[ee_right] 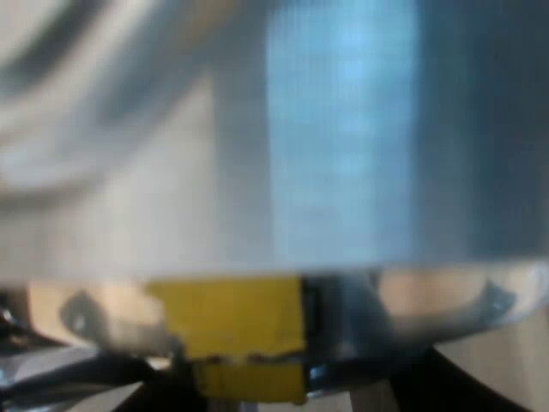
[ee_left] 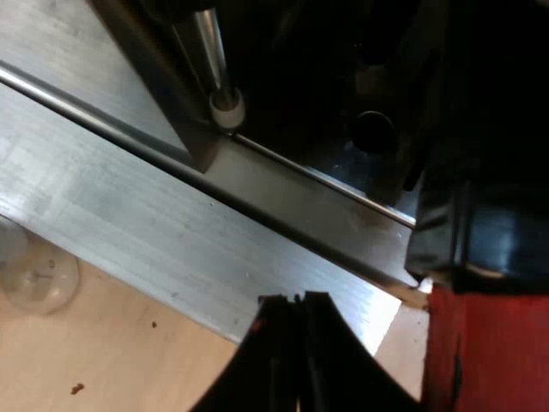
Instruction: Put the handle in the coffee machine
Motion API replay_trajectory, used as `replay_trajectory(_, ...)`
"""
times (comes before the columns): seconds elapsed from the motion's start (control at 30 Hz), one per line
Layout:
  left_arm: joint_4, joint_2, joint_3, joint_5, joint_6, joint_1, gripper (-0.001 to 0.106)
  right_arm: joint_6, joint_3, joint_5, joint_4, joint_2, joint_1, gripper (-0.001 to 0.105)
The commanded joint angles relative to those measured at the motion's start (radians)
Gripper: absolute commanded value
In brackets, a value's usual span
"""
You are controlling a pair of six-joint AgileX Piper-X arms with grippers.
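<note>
My left gripper (ee_left: pixel 297 300) is shut, its two black fingers pressed together with nothing between them, just above the espresso machine's brushed metal ledge (ee_left: pixel 171 223). Close beside the fingers is the holder's dark handle (ee_left: pixel 485 236) with its red end (ee_left: pixel 493 352), reaching out from the machine's dark recess; its metal head is hidden. A steel steam wand (ee_left: pixel 214 64) with a white tip hangs over the ledge. In the right wrist view a blurred metal surface (ee_right: pixel 343 137) stands very close, with a yellow patch (ee_right: pixel 236 330) under it.
A clear round plastic piece (ee_left: pixel 30 279) lies on the wooden tabletop (ee_left: pixel 129 352) below the machine's ledge. A dark round hole is inside the machine's recess.
</note>
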Motion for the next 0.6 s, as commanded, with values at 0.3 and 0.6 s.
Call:
replay_trajectory(0.3,0.085,-0.014,-0.006,0.059,-0.007,-0.007,0.000,-0.017,-0.026,-0.039,-0.062,-0.084,0.005,0.032)
replay_trajectory(0.6,0.164,-0.038,-0.004,0.152,-0.007,-0.007,0.000,-0.017,-0.026,-0.039,-0.062,-0.084,0.005,0.032)
